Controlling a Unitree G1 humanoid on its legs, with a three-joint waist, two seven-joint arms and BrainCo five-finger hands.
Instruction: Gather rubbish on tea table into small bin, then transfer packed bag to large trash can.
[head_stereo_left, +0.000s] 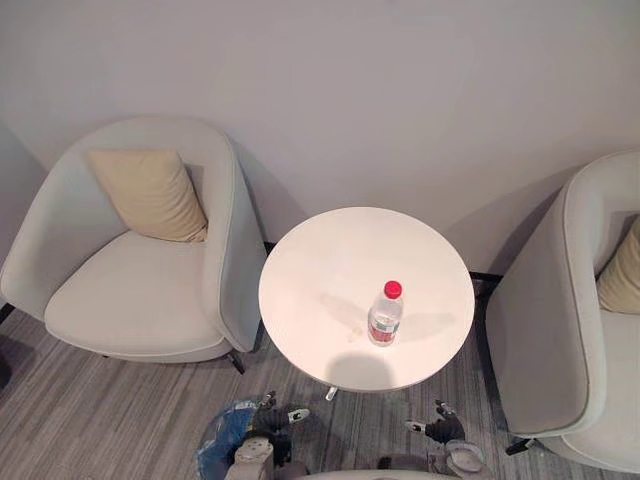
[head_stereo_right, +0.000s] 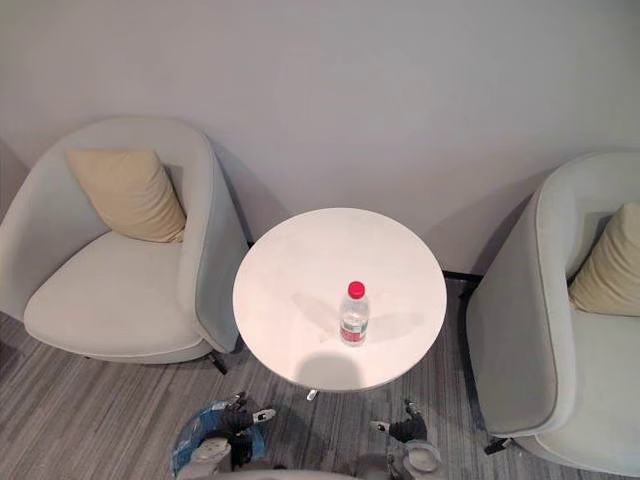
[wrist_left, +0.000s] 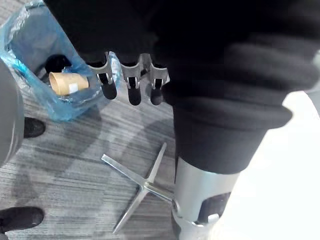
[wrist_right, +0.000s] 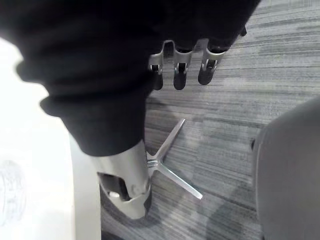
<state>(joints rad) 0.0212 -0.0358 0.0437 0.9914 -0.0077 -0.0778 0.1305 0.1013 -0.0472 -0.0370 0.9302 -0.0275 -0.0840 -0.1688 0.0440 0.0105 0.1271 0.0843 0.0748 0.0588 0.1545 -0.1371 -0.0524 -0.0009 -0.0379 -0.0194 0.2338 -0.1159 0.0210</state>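
Upright on the tea table (head_stereo_left: 320, 250), just ahead of and above the right hand (head_stereo_left: 443, 429), whose fingers hang apart and empty like the left hand's (head_stereo_left: 272, 420), the plastic bottle (head_stereo_left: 385, 316) looks light, slick and easily tipped, best wrapped around its mid-body.
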